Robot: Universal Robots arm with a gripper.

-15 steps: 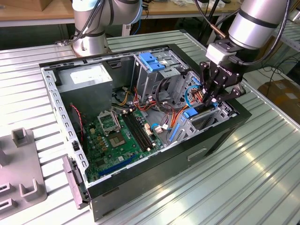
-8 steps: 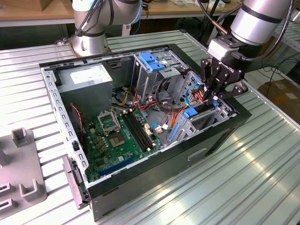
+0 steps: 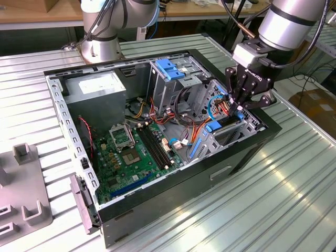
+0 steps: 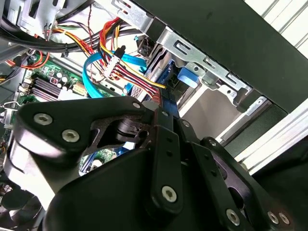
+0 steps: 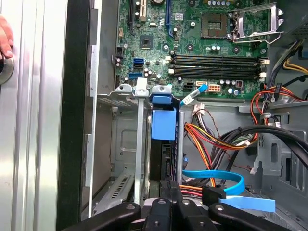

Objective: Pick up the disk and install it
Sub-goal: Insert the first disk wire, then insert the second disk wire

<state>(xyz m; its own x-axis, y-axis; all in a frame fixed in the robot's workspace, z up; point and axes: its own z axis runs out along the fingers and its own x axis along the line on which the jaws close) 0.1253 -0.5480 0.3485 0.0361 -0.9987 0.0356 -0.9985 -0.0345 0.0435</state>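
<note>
In the exterior view, a grey fixture plate [image 3: 23,194] lies at the far left of the ribbed metal table [image 3: 294,199]. Beside it, an open black computer case [image 3: 157,205] rests on its side. Within the case, a large grey metal box [image 3: 97,89] with a white label comes first, then the green motherboard [image 3: 131,157], then an upper bay topped by a blue latch [image 3: 170,68]. On the exterior view's right is the drive cage [image 3: 226,139].

The disk [image 3: 214,127] stands on edge inside a slot of that cage, partway in, with its blue end toward the motherboard. The gripper [image 3: 239,109] reaches down into the cage from above. Its black fingers [image 3: 233,89] are drawn narrow and closed together at the disk's other end.

In the first wrist view, the disk [image 5: 162,125] shows a bright blue plastic face with a rounded blue tab on top. A dark, slim body runs back from it between the silver cage walls to the gripper [image 5: 164,199]. A blue ribbon cable [image 5: 216,175] and bundled red, orange and yellow wires lie just beside it. In the second wrist view, a blue strip of the disk [image 4: 166,103] emerges from the gripper's black links.
</note>
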